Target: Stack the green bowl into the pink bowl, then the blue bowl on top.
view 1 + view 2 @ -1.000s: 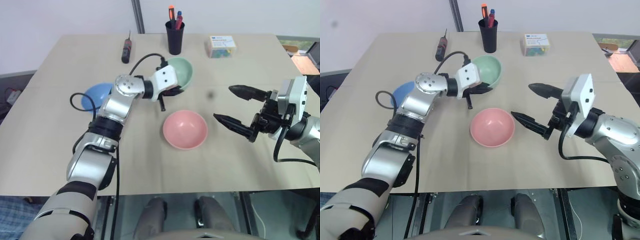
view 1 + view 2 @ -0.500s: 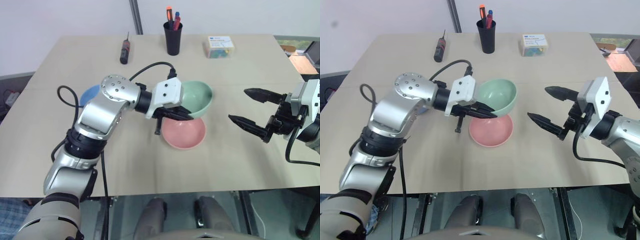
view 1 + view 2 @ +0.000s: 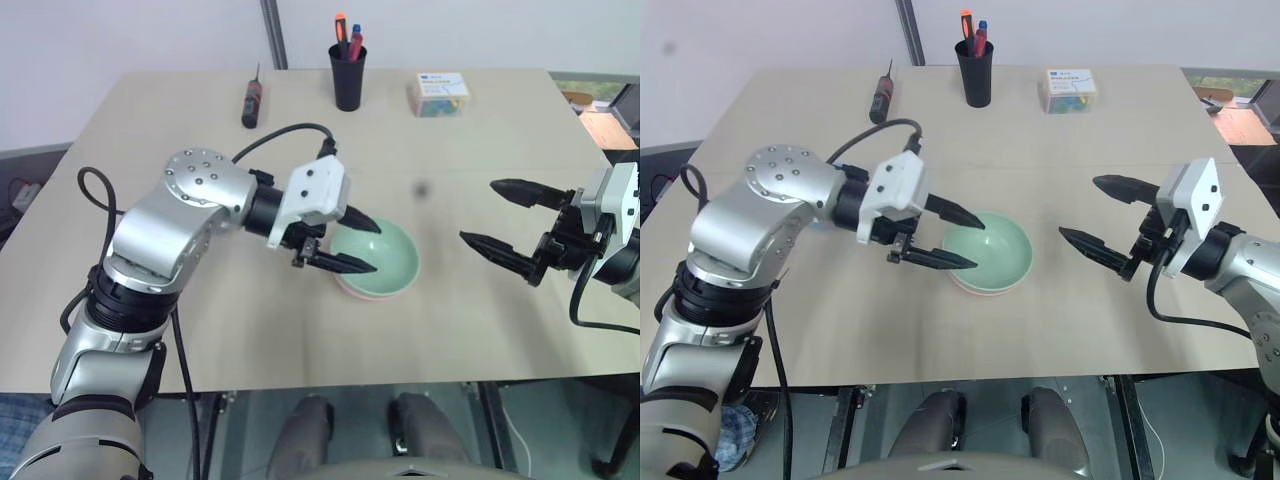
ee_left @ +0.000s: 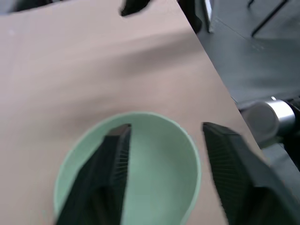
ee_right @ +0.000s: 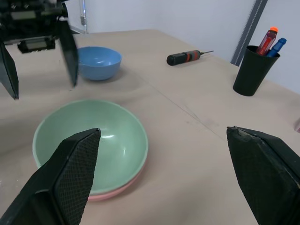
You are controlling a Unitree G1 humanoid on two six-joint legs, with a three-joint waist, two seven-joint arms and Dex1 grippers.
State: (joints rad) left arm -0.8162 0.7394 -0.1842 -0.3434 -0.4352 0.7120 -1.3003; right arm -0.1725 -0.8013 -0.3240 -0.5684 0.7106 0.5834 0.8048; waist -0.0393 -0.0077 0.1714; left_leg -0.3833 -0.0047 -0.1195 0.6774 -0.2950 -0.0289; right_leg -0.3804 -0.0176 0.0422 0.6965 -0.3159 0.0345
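Note:
The green bowl (image 3: 385, 260) sits nested inside the pink bowl (image 3: 368, 295), of which a thin rim shows beneath it, near the table's middle. My left gripper (image 3: 378, 249) is open, its two black fingers spread above the green bowl's left side and not gripping it. In the left wrist view the green bowl (image 4: 157, 178) lies below and between the fingers. To the right of the stack, my right gripper (image 3: 477, 210) is open with nothing in it. The blue bowl (image 5: 98, 61) stands on the table beyond the left arm.
At the table's back stand a black pen cup (image 3: 349, 75), a screwdriver (image 3: 251, 100) and a small box (image 3: 441, 92). Bare tabletop (image 3: 470, 320) lies in front of and to the right of the stack. The near table edge runs just below it.
My left gripper carried the green bowl from the back of the table toward me, set it in the pink bowl and opened. My right gripper shifted slightly to the right.

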